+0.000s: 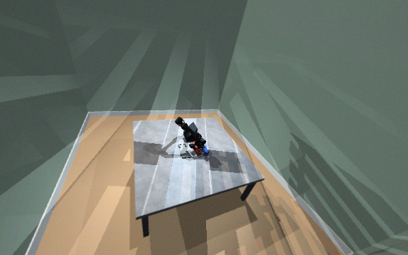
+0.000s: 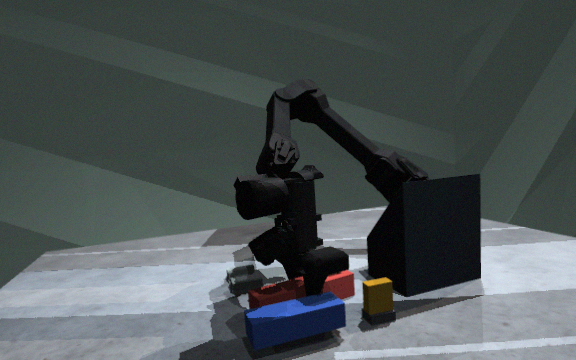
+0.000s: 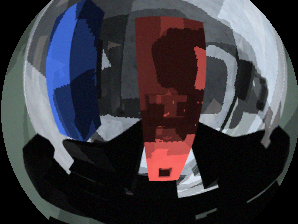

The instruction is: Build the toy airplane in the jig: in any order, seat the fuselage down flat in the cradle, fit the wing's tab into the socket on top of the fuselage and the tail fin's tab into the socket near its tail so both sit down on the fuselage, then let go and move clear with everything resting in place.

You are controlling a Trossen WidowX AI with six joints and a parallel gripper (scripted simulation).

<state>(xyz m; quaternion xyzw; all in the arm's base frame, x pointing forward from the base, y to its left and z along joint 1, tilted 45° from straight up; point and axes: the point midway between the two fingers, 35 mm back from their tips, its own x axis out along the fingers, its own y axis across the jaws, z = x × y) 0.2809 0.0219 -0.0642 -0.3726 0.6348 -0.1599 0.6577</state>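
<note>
The red fuselage (image 1: 197, 151) (image 2: 339, 285) (image 3: 149, 55) lies on the table beside the jig, its tail socket showing in the wrist view. My gripper (image 2: 305, 286) (image 3: 165, 120) is shut on the fuselage, one finger on each long side. I see no clear gap under the fuselage. The blue wing (image 1: 205, 151) (image 2: 295, 320) (image 3: 75, 65) stands separately on the table, parallel to it. The yellow tail fin (image 2: 378, 297) stands upright on a small dark base, near the arm's base. The grey jig (image 2: 243, 280) is beyond the fuselage, partly hidden by the gripper.
The arm's dark block-shaped base (image 2: 442, 235) stands behind the yellow fin. The wing is close beside the near finger. The grey table (image 1: 168, 191) (image 2: 118, 320) carries strong stripes of light and shadow.
</note>
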